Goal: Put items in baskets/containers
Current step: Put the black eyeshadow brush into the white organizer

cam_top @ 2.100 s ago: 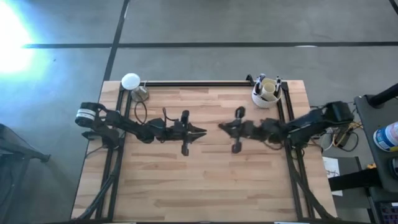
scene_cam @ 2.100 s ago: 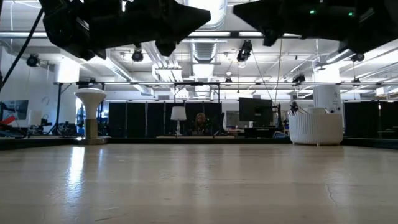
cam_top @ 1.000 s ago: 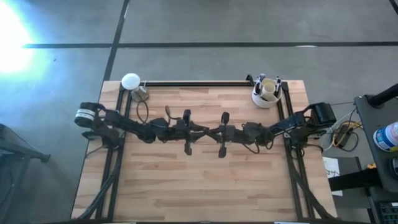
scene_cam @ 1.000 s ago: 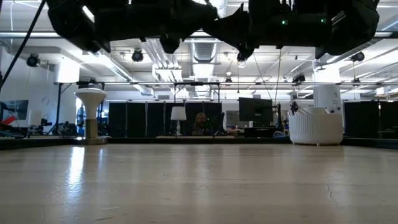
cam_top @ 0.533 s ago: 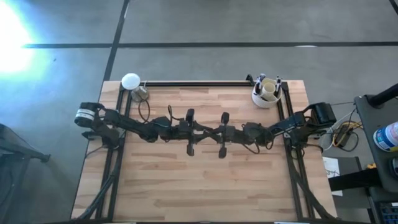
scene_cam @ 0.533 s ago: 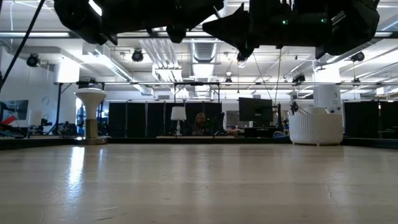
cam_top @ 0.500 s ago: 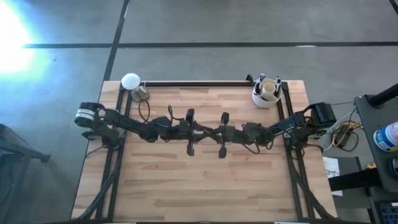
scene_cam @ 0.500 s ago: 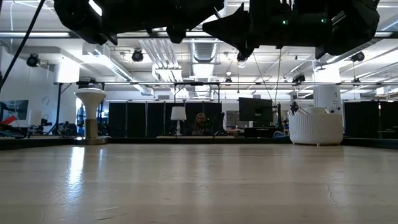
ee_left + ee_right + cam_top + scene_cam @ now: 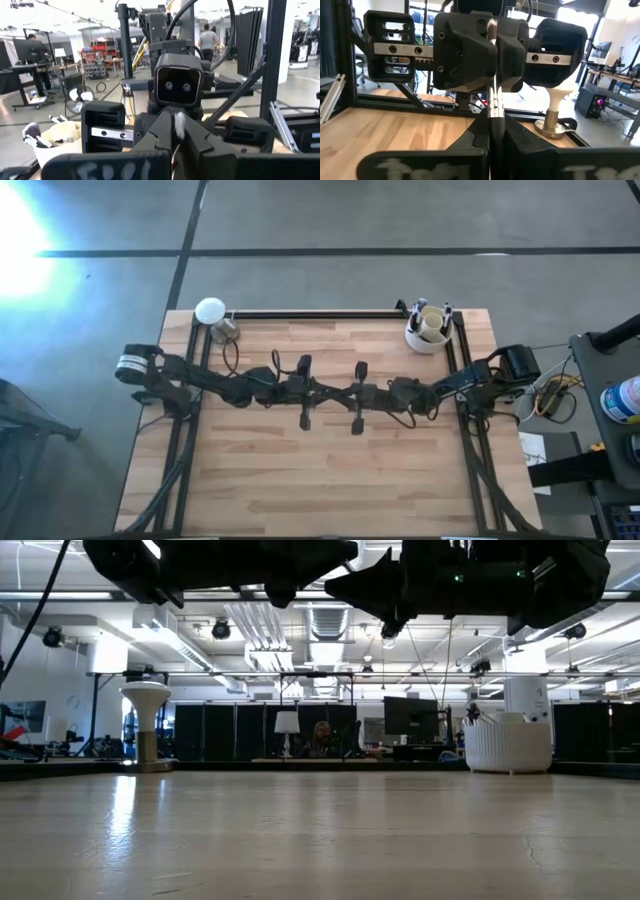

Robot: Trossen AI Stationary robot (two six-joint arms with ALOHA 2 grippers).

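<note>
High over the table's middle my two grippers meet tip to tip. My left gripper (image 9: pixel 326 391) and my right gripper (image 9: pixel 346 392) are both shut on one thin brush (image 9: pixel 494 95) that spans the short gap between them. The brush has a silver ferrule, and a pale tuft (image 9: pixel 178 123) shows in the left wrist view. The round cream-white cup (image 9: pixel 430 331) stands on its base at the table's far right corner, with several brushes upright in it. It also shows in the low view (image 9: pixel 508 745). My left gripper pinches the brush between its two fingers, which come about level from the table's left; the pale tuft (image 9: pixel 178 120) sticks out at their tips. The brush runs along the fingers, clear of the table. How far back it reaches is hidden by the fingers. My right gripper pinches the brush between its two fingers, level from the table's right. The silver ferrule (image 9: pixel 495 104) stands just past the fingertips and the brush runs on along the fingers into the left gripper. The part inside the fingers is hidden. The brush is high above the table.
A white flared, bulb-shaped piece on a brass-coloured stand (image 9: pixel 213 313) stands at the far left corner. A black rail (image 9: pixel 310 313) runs along the far edge and black frames down both sides. The wooden top (image 9: pixel 320 470) below and in front of the arms is bare.
My left gripper has edged a little toward the right gripper and tipped its fingers slightly upward, rolling a bit. My right gripper has come down and toward the left gripper with the brush.
</note>
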